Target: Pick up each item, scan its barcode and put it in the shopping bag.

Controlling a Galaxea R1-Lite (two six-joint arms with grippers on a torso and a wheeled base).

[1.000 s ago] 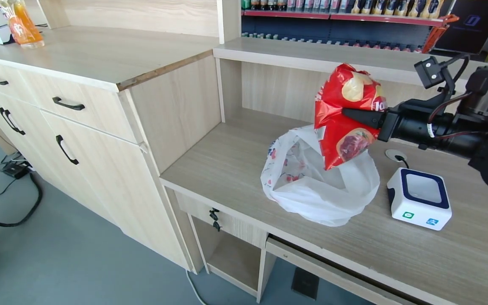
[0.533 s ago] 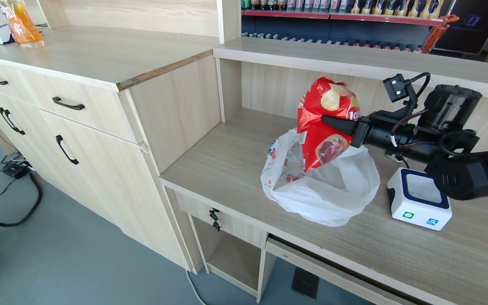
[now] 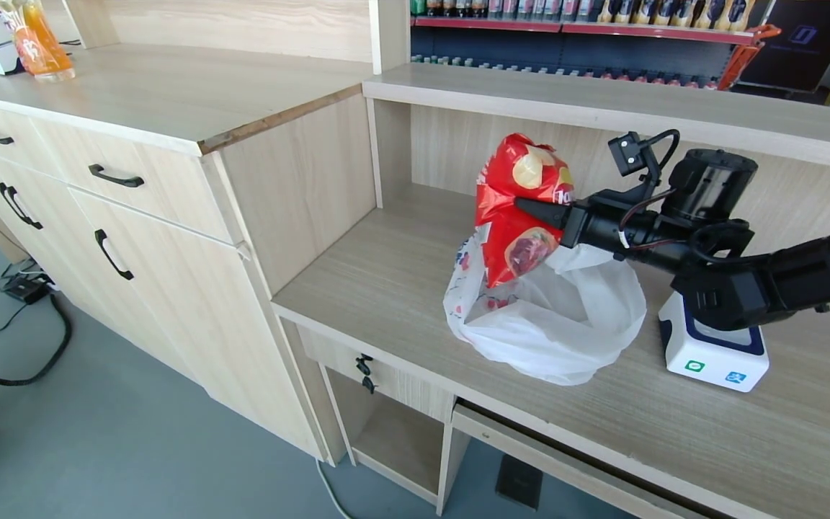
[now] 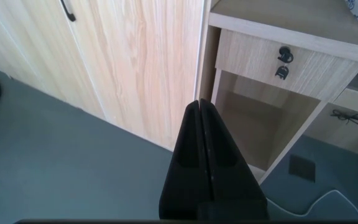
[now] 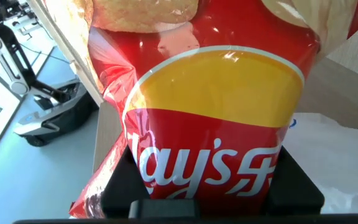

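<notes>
Chip bag [image 3: 512, 245], red with a yellow disc on its front, is hanging upright in the right gripper [image 3: 524, 207]. The black fingers [image 5: 298, 186] are clamping it from both sides at about mid-height, creasing the foil between them. The bag's top is rising above the fingers and its lower corner is pointing down below them.

Directly beneath the gripper, the white plastic shopping bag [image 3: 552, 324] is sitting on the wooden counter [image 3: 386, 281] with its mouth gaping upward. The chip bag's lower corner is overlapping the rim of that mouth. I cannot tell whether it is already inside or just hovering at the edge.

Back along the right arm, under the forearm, the white barcode scanner [image 3: 710, 357] is sitting on the counter just beside the shopping bag, its dark-framed window partly covered by the arm.

The left gripper [image 4: 199, 107] is held above counter height, nearly level, with its two fingers pressed flat together, gripping nothing. Beyond its fingertips, a light wood cabinet front [image 4: 142, 62] is standing over grey floor [image 4: 55, 155]. A drawer front [image 4: 253, 53] is showing there too, with a small black lock [image 4: 283, 62] on it.
</notes>
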